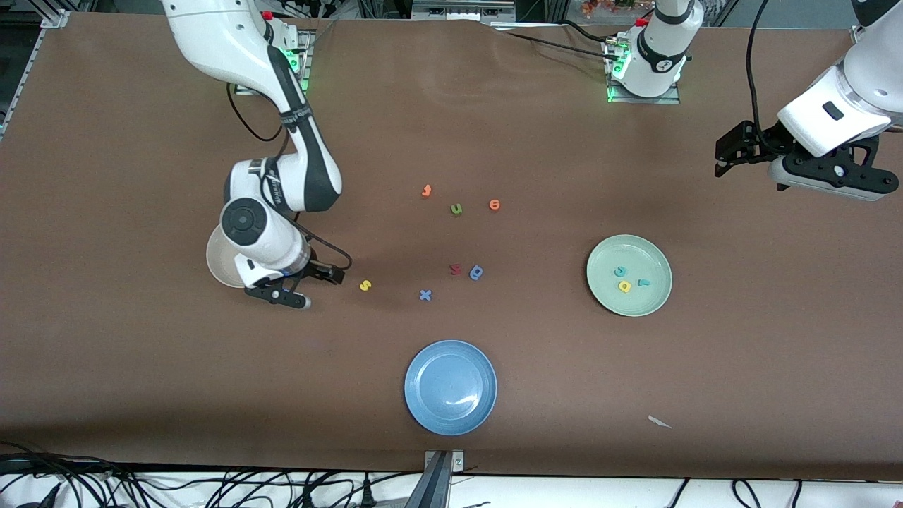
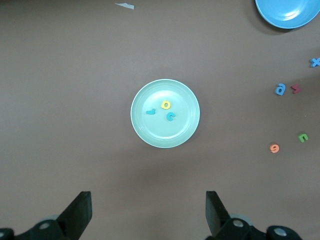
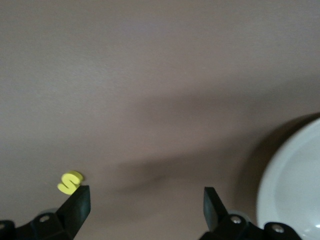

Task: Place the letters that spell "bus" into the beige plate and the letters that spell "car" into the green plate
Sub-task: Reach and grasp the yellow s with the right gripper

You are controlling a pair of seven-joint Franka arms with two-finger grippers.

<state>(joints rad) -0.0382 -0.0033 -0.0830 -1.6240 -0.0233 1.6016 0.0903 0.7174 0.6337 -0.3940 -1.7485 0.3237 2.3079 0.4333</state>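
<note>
Brown table (image 1: 127, 176) — right gripper (image 3: 145, 202) wide, empty

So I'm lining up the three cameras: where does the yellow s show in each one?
Front view: the yellow s lies on the table beside the open right gripper.
Left wrist view: not in it.
Right wrist view: the s sits by one fingertip.
Shared landmark: the beige plate, its rim also in the right wrist view.
</note>
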